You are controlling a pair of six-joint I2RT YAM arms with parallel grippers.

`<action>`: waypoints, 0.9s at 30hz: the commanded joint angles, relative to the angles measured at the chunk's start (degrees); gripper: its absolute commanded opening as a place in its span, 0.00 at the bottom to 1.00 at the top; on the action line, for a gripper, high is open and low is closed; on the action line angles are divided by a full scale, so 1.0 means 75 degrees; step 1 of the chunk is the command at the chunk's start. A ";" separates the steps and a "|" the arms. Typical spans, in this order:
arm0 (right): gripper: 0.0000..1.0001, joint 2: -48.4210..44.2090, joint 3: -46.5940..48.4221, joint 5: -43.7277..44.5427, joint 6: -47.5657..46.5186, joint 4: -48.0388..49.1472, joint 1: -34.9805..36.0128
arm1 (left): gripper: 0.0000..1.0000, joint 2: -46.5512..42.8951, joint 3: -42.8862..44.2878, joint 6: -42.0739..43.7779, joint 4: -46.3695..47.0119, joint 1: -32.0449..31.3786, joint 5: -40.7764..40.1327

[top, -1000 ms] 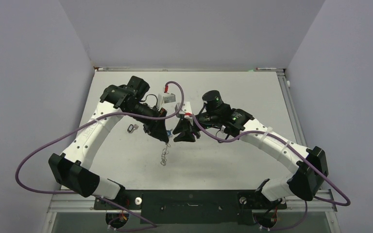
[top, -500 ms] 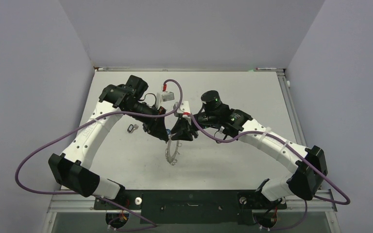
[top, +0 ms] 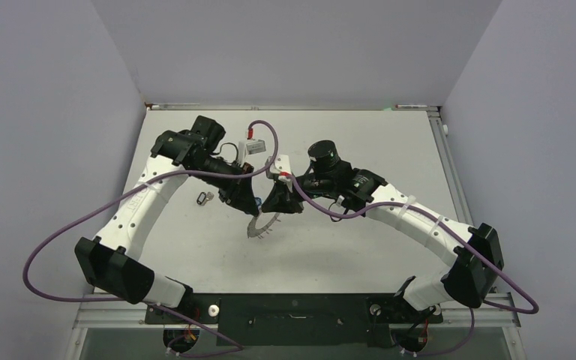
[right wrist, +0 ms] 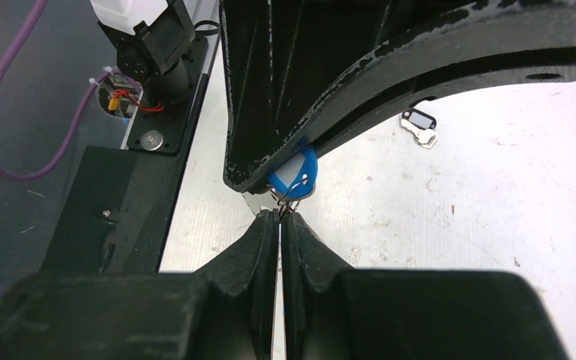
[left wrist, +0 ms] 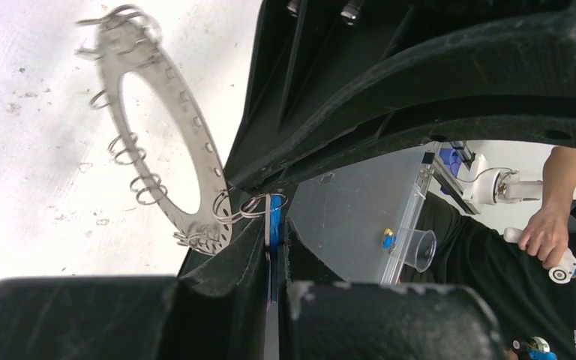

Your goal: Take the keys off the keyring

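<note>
The keyring (left wrist: 195,136), a flat grey ring with wire loops on its rim, hangs tilted above the table between both grippers; it also shows in the top view (top: 264,225). My left gripper (left wrist: 275,251) is shut on the blue-headed key (left wrist: 274,221), which is joined to the ring by a wire loop. My right gripper (right wrist: 280,216) is shut on the ring's rim beside that loop. The blue key head (right wrist: 294,174) sits just above my right fingertips, pinched in the left fingers. In the top view the left gripper (top: 250,207) and right gripper (top: 272,208) nearly touch.
One loose key with a dark head (top: 203,198) lies on the white table left of the grippers; it shows in the right wrist view (right wrist: 418,124). Purple cables loop over both arms. Walls close the table (top: 360,135) on three sides.
The keyring has swung up from hanging edge-on below the grippers to a flatter tilt close under them. Both grippers have shifted slightly back and left, the left still shut, the right now closed too.
</note>
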 commanded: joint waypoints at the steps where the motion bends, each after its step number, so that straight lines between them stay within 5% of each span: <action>1: 0.05 -0.0056 0.0327 0.0061 0.0031 0.0359 0.0039 | 0.00 -0.0154 -0.0014 0.0004 0.0276 0.0199 0.0172; 27: 0.05 -0.0270 0.0330 -0.0543 0.0511 0.0712 -0.0410 | 0.00 -0.0373 -0.0404 -0.0234 0.0692 0.0440 -0.0607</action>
